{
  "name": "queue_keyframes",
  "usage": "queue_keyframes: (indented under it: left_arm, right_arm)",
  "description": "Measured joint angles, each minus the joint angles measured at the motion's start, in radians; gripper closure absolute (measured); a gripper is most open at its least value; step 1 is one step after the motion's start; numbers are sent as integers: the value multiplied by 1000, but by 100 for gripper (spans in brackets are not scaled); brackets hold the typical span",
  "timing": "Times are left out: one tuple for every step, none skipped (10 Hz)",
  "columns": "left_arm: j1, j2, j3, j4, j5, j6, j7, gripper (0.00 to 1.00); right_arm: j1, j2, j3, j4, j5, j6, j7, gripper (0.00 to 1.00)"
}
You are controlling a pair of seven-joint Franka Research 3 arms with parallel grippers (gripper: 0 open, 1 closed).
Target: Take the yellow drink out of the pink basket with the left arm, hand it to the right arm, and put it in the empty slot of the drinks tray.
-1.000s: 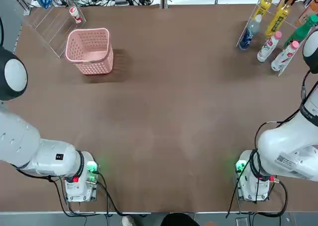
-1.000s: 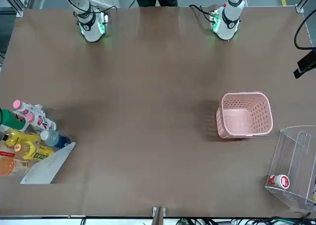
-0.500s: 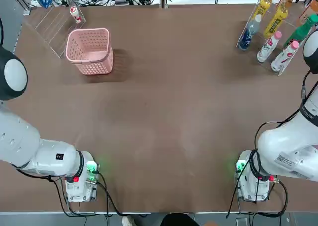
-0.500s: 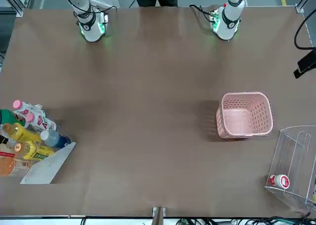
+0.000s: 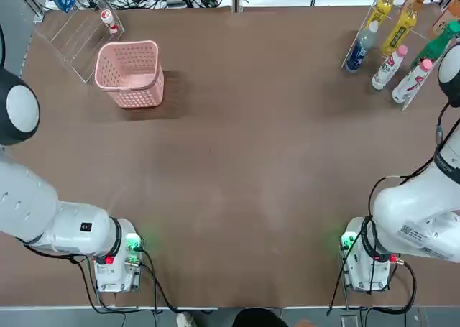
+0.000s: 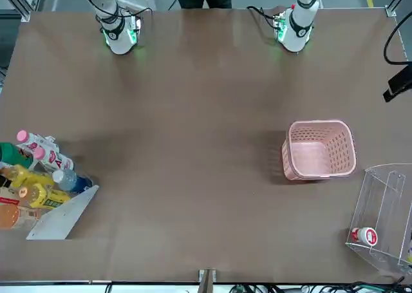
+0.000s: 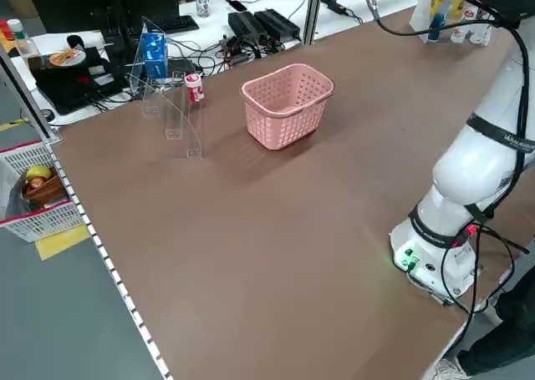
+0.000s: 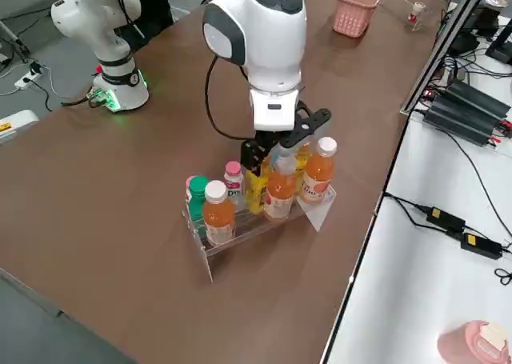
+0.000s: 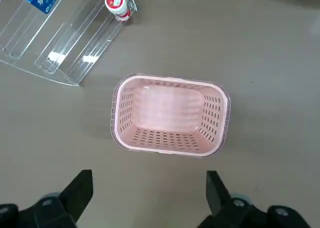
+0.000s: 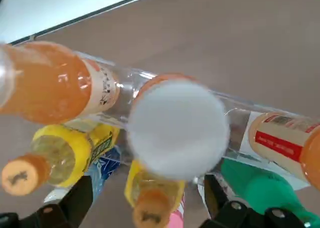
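Observation:
The pink basket (image 9: pixel 170 115) (image 5: pixel 131 72) stands with nothing in it at the table's far left. High above it hangs my left gripper (image 9: pixel 148 195), open. The yellow drink (image 10: pixel 150 195) (image 8: pixel 256 190) stands in the clear drinks tray (image 8: pixel 240 238) (image 6: pixel 61 222) at the far right, among orange, green and white pink-capped bottles and a second yellow bottle (image 10: pixel 55 163). My right gripper (image 10: pixel 145 203) (image 8: pixel 268 162) hovers just over the tray, open. Its fingers straddle the yellow drink's top without touching it. No free slot shows in the tray.
A clear acrylic stand (image 9: pixel 60 42) (image 5: pixel 72 36) with a small red-capped bottle (image 9: pixel 116 2) sits beside the basket at the far left corner. Cables and power strips lie beyond the table's far edge. A white basket of fruit (image 7: pixel 33 196) stands off the table.
In the front view a yellow bottle in the tray has shifted a little and settled among the others. The basket and the left arm have not moved.

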Motion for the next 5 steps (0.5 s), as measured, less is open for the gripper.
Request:
queue_keyframes:
  left_arm:
    - [0,0,0,0,0,0,0,0]
    - [0,0,0,0,0,0,0,0]
    - [0,0,0,0,0,0,0,0]
    - [0,0,0,0,0,0,0,0]
    - [1,0,1,0,0,0,0,0]
  right_arm:
    - [2,-24,3,5,0,-27,-1,1]
    - [5,-52,7,6,0,-44,-7,1]
    - [11,-82,10,7,0,-57,-20,1]
    - [21,-116,12,8,1,-91,-33,1]
    - [38,-148,14,10,1,-146,-41,1]
